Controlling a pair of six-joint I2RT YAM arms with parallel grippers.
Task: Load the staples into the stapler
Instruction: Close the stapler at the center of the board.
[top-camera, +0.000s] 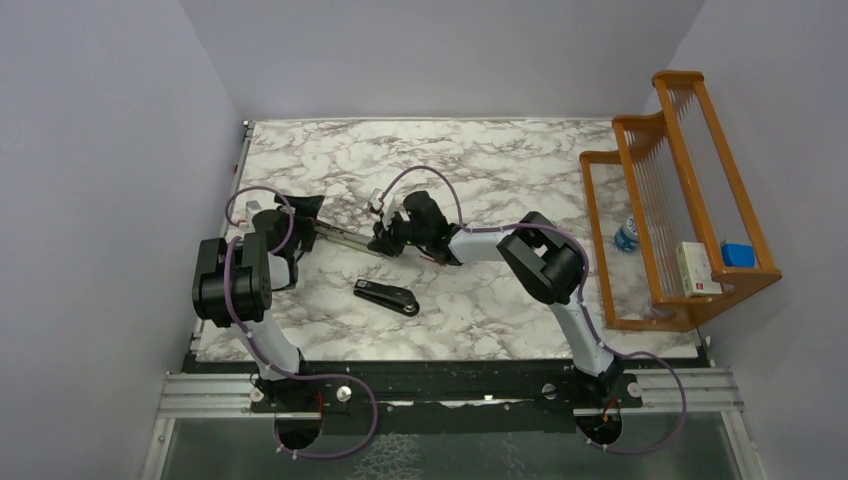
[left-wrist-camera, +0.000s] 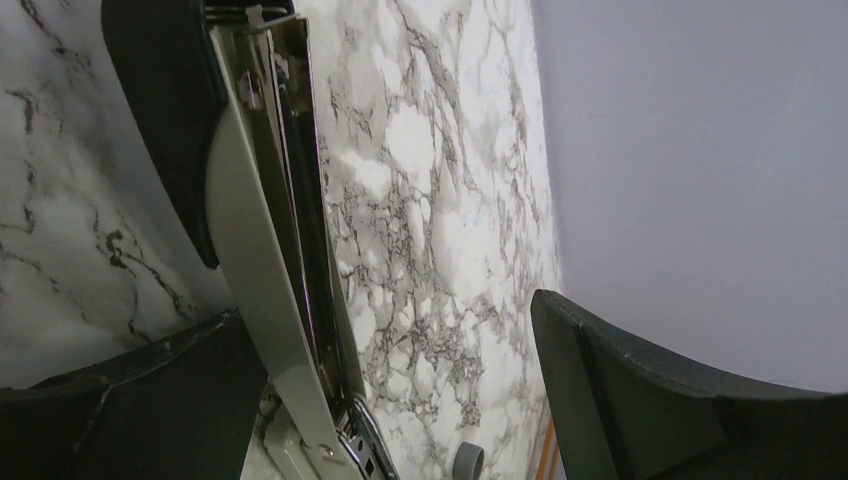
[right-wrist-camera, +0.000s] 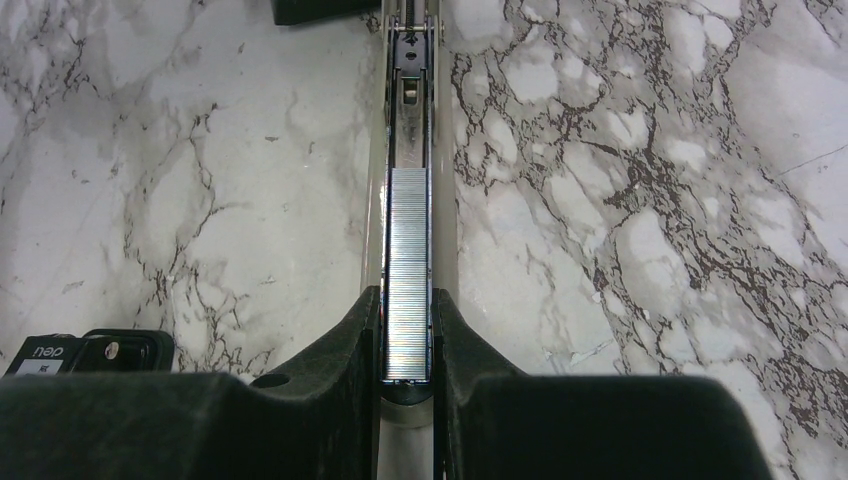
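An opened stapler lies on the marble table between my two grippers, its pale rail exposed and its black cover swung back. A silvery strip of staples lies lengthwise in the rail's channel. My right gripper is at the strip's near end, its black fingers pressed on either side, shut on the staples. My left gripper stands wide open at the stapler's hinge end. The cover runs beside its left finger, and the right finger is well apart.
A second, closed black stapler lies nearer the arms, also seen in the right wrist view. A wooden rack on the right holds a white-and-red box, a blue block and a small blue-and-white cylinder. Walls close in on three sides.
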